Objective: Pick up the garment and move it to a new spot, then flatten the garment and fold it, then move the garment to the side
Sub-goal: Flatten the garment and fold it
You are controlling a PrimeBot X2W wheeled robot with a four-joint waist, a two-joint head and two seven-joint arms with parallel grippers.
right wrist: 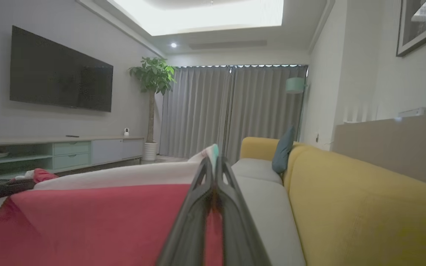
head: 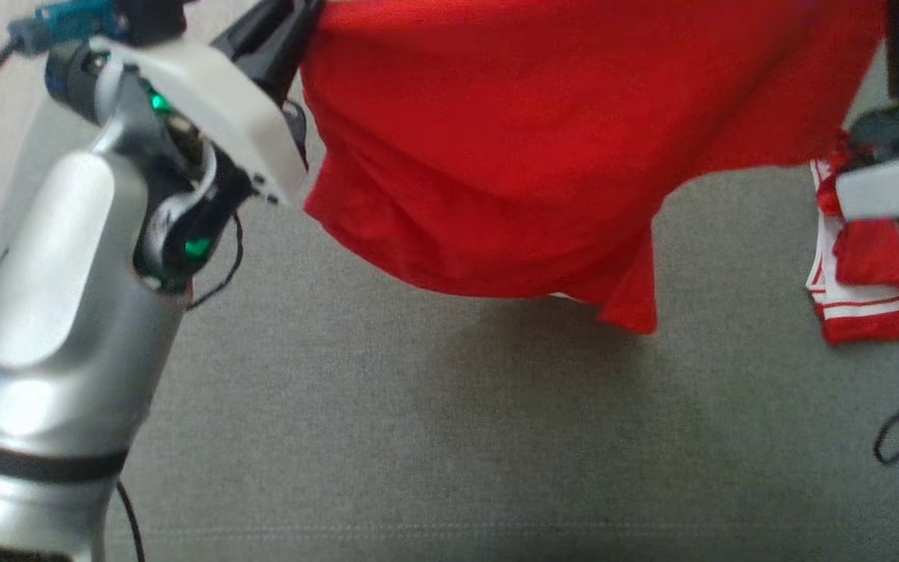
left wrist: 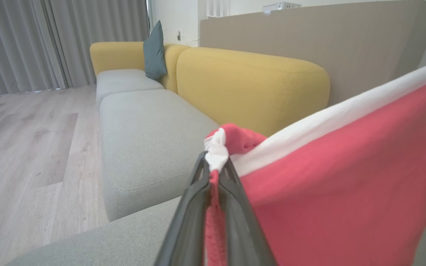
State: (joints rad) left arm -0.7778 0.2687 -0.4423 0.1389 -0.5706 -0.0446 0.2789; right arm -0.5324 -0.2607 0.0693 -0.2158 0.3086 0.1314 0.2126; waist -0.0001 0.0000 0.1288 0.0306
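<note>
left claw (left wrist: 216,162) and right claw (right wrist: 213,161) — two — pinch one red garment (head: 535,140).

A sofa with a grey seat (left wrist: 150,133) and a yellow backrest (left wrist: 250,85) runs away toward grey curtains (left wrist: 31,40) at the far end of the room. A teal pillow (left wrist: 154,50) leans upright against the far backrest. Pale wood floor (left wrist: 24,147) lies beside the seat, and a beige panel (left wrist: 309,33) stands behind the backrest. Across the room, a dark television (right wrist: 59,72) hangs above a low cabinet (right wrist: 61,149), with a potted plant (right wrist: 152,77) at its far end, near the curtains.
</note>
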